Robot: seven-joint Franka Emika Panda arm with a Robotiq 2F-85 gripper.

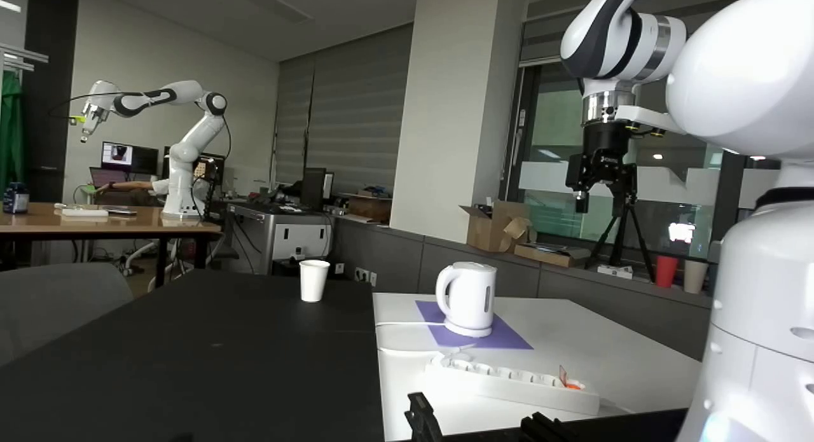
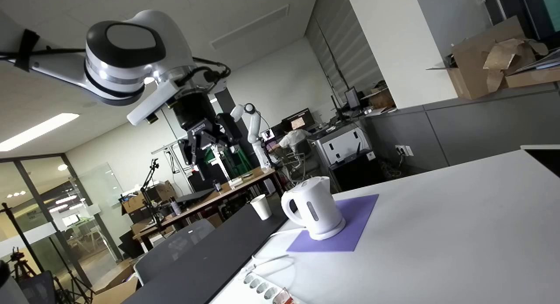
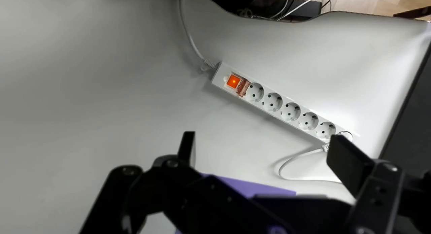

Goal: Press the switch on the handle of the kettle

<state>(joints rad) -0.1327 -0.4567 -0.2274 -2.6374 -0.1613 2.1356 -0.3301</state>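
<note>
The white kettle (image 1: 474,302) stands upright on its base on a purple sheet (image 1: 507,338), and it shows in both exterior views (image 2: 323,210). Its curved handle (image 1: 442,294) also shows on the kettle's side in an exterior view (image 2: 287,207). The switch on the handle cannot be made out. My gripper (image 1: 601,199) hangs in the air well above the table, apart from the kettle, in both exterior views (image 2: 212,153). In the wrist view my gripper's fingers (image 3: 264,146) are wide apart with nothing between them. The kettle is hidden or out of view there.
A white power strip (image 3: 283,106) with a lit orange switch lies on the white table (image 2: 437,234), its cable beside the purple sheet. A plain white cup (image 1: 313,281) stands on the adjoining black table (image 1: 254,346). A grey chair (image 1: 57,308) stands beside it.
</note>
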